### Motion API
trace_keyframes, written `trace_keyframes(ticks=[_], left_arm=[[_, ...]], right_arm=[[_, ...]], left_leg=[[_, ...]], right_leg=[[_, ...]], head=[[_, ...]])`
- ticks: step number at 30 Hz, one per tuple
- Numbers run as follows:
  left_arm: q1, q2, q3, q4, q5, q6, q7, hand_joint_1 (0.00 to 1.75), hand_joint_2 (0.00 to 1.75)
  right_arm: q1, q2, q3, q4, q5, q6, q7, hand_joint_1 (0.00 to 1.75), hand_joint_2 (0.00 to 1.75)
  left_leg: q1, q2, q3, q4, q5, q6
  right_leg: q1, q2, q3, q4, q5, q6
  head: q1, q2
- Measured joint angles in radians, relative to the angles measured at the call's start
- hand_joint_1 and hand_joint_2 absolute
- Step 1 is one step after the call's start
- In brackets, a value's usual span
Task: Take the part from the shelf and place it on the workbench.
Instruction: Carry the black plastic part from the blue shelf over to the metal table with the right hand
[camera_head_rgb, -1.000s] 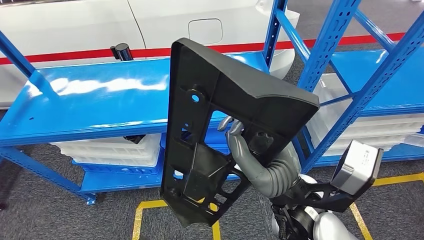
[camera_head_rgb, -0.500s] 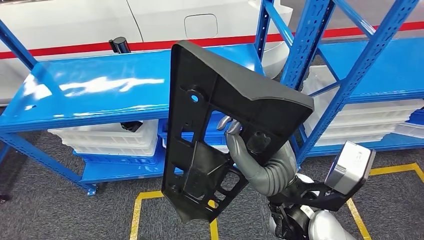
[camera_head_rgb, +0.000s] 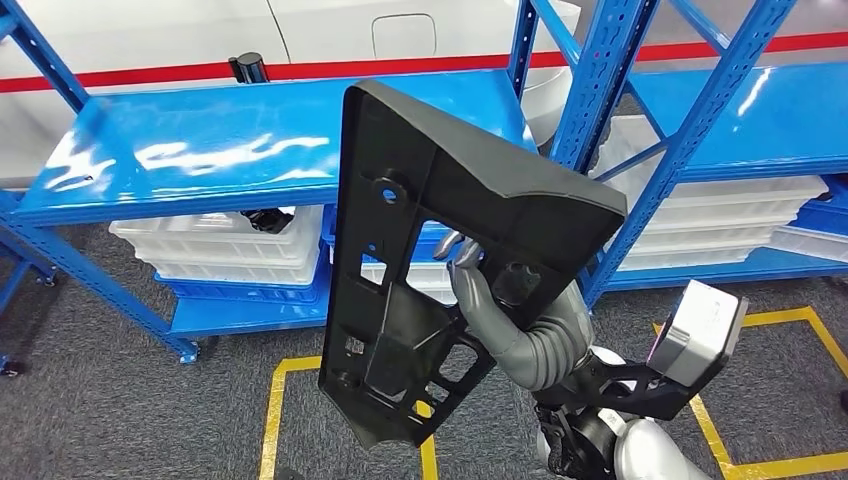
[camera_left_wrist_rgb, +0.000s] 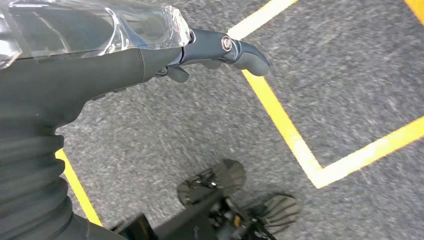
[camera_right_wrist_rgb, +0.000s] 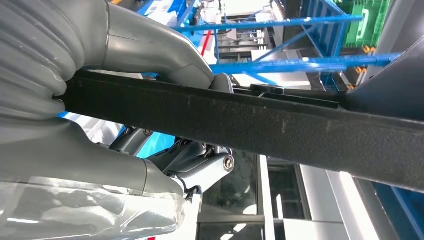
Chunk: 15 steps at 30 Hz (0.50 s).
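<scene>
A large black plastic part (camera_head_rgb: 430, 250), a flat panel with cut-outs and ribs, stands nearly upright in front of me in the head view. My right hand (camera_head_rgb: 478, 285) grips it over its right edge, near its middle. The right wrist view shows the part's black edge (camera_right_wrist_rgb: 280, 125) crossing the picture, with the right hand (camera_right_wrist_rgb: 165, 62) clamped over it, thumb on one side and fingers on the other. My left hand (camera_left_wrist_rgb: 210, 50) hangs over the grey floor and holds nothing, its fingers loosely extended.
The blue shelf (camera_head_rgb: 200, 150) stands just beyond the part, with white trays (camera_head_rgb: 220, 250) on its lower level. Blue uprights (camera_head_rgb: 610, 120) rise at the right, and a second shelf bay (camera_head_rgb: 760, 120) lies behind them. Yellow lines (camera_head_rgb: 275, 420) mark the grey floor. A white car body (camera_head_rgb: 150, 30) lies behind the shelf.
The whole scene has shifted, so the camera has moved; more of the floor and the right shelf bay shows. The part stays in my right hand in the same pose.
</scene>
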Motion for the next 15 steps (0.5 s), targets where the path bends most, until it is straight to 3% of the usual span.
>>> trace_keyframes(ticks=[2,4,5,6,7,8,9,11,13,15], left_arm=[[0.000,0.001,0.000,0.000,0.000,0.000,0.002,0.00,1.75],[0.000,0.001,0.000,0.000,-0.002,0.000,0.003,0.00,1.75],[0.000,0.001,0.000,0.000,-0.002,0.000,0.004,0.00,1.75],[0.000,0.001,0.000,0.000,-0.003,0.000,0.005,0.00,1.75],[0.000,0.001,0.000,0.000,-0.004,0.000,0.006,0.00,1.75],[-0.001,0.001,0.000,0.000,-0.004,0.000,0.006,0.00,1.75],[-0.002,0.001,0.000,0.000,-0.005,0.000,0.007,0.00,1.75],[-0.004,0.001,0.000,0.000,-0.006,0.000,0.008,0.00,1.75],[-0.005,0.001,0.000,0.000,-0.008,0.000,0.009,0.00,1.75],[-0.006,0.001,0.000,0.000,-0.008,0.000,0.011,0.00,1.75]], right_arm=[[0.003,0.000,-0.002,0.000,0.000,0.000,-0.001,1.75,1.75],[0.006,0.000,-0.003,0.001,-0.001,0.001,-0.001,1.75,1.75],[0.008,0.000,-0.004,0.002,-0.002,0.002,-0.001,1.75,1.75],[0.009,0.000,-0.005,0.003,-0.002,0.003,-0.001,1.75,1.75],[0.010,0.000,-0.005,0.004,-0.003,0.003,-0.001,1.75,1.75],[0.011,0.000,-0.007,0.006,-0.004,0.004,-0.001,1.75,1.75],[0.010,0.000,-0.009,0.006,-0.005,0.004,-0.001,1.75,1.75],[0.007,0.000,-0.013,0.006,-0.006,0.004,-0.002,1.75,1.75],[0.005,0.000,-0.017,0.007,-0.006,0.005,-0.003,1.75,1.75],[0.004,0.000,-0.020,0.008,-0.007,0.005,-0.004,1.75,1.75]], left_leg=[[0.002,0.004,-0.019,-0.001,0.022,0.015],[-0.002,0.005,-0.044,0.000,0.043,0.023],[-0.004,0.006,-0.057,0.001,0.053,0.023],[-0.006,0.006,-0.070,0.003,0.062,0.023],[-0.007,0.007,-0.083,0.005,0.070,0.022],[-0.007,0.007,-0.096,0.009,0.078,0.021],[-0.008,0.007,-0.107,0.015,0.083,0.019],[-0.010,0.007,-0.125,0.028,0.093,0.012],[-0.011,0.008,-0.135,0.034,0.103,0.002],[-0.009,0.007,-0.144,0.042,0.101,-0.009]], right_leg=[[-0.002,0.000,-0.030,0.079,-0.081,0.006],[-0.002,0.000,-0.070,0.221,-0.177,0.010],[-0.002,0.000,-0.081,0.280,-0.196,0.011],[-0.001,0.000,-0.078,0.310,-0.190,0.012],[-0.001,0.000,-0.059,0.306,-0.167,0.012],[-0.001,0.000,-0.019,0.261,-0.136,0.010],[-0.001,0.000,0.034,0.189,-0.115,0.007],[0.003,0.000,0.133,0.038,-0.112,0.000],[0.009,0.000,0.163,-0.020,-0.124,-0.008],[0.006,-0.001,0.153,-0.024,-0.112,-0.021]], head=[[0.002,0.000],[0.004,0.000],[0.005,0.000],[0.005,0.000],[0.005,0.000],[0.005,0.000],[0.005,0.000],[0.005,0.000],[0.005,0.000],[0.005,0.000]])
